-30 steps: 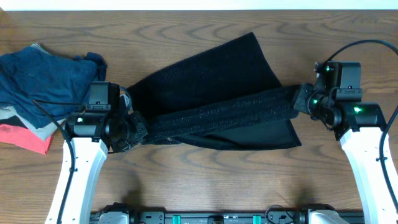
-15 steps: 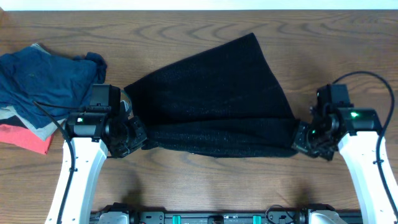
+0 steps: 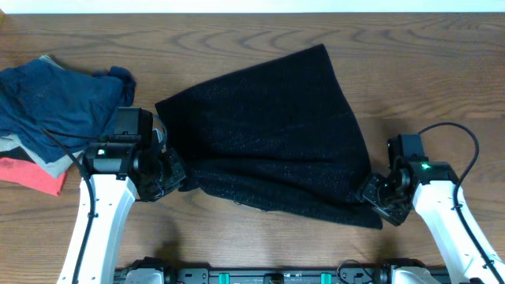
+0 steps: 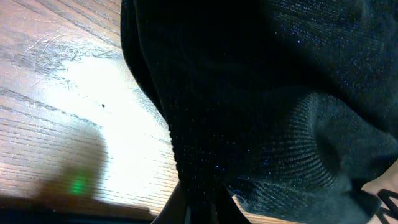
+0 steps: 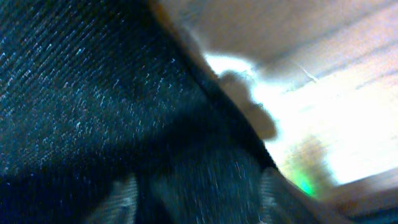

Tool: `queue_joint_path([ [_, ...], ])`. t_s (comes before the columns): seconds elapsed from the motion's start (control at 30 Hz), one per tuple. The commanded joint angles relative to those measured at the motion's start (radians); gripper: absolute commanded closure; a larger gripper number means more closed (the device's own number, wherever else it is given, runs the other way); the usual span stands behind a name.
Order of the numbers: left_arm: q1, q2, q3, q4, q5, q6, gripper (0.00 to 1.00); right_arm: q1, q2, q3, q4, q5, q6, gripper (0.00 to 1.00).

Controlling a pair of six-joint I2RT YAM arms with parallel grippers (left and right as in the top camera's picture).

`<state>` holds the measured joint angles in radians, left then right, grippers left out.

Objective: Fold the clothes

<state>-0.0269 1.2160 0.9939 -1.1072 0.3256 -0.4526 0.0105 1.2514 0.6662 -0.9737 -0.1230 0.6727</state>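
Observation:
A black knitted garment (image 3: 268, 134) lies spread across the middle of the table, with its near part opened out. My left gripper (image 3: 173, 177) is at the garment's left edge and shut on a pinch of the black fabric (image 4: 205, 155), which runs down between its fingertips (image 4: 200, 210). My right gripper (image 3: 374, 195) sits at the garment's near right corner. In the right wrist view its fingers (image 5: 121, 198) stand well apart, and black cloth (image 5: 93, 93) lies loose between and under them.
A pile of other clothes sits at the far left: a blue garment (image 3: 55, 99) on top, grey and a red piece (image 3: 35, 175) beneath. Bare wooden table (image 3: 260, 237) runs along the front edge and to the right of the garment.
The right gripper carried its edge of the garment toward the front of the table and laid it down, then its jaws opened. The left gripper stayed in place, still shut.

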Motion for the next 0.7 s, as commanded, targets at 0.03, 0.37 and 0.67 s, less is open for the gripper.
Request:
queue_joint_path([
  [0.03,0.009,-0.001,0.009,-0.002,-0.032,-0.012,0.94,-0.008,-0.01,-0.047,0.031,0.016,0.07,0.27],
  [0.37,0.009,-0.001,0.005,-0.002,-0.032,0.007,0.94,-0.008,-0.01,-0.087,0.195,0.008,0.094,0.26],
  [0.67,0.009,-0.001,0.005,-0.003,-0.032,0.006,0.94,-0.007,-0.009,-0.087,0.306,0.047,-0.002,0.22],
])
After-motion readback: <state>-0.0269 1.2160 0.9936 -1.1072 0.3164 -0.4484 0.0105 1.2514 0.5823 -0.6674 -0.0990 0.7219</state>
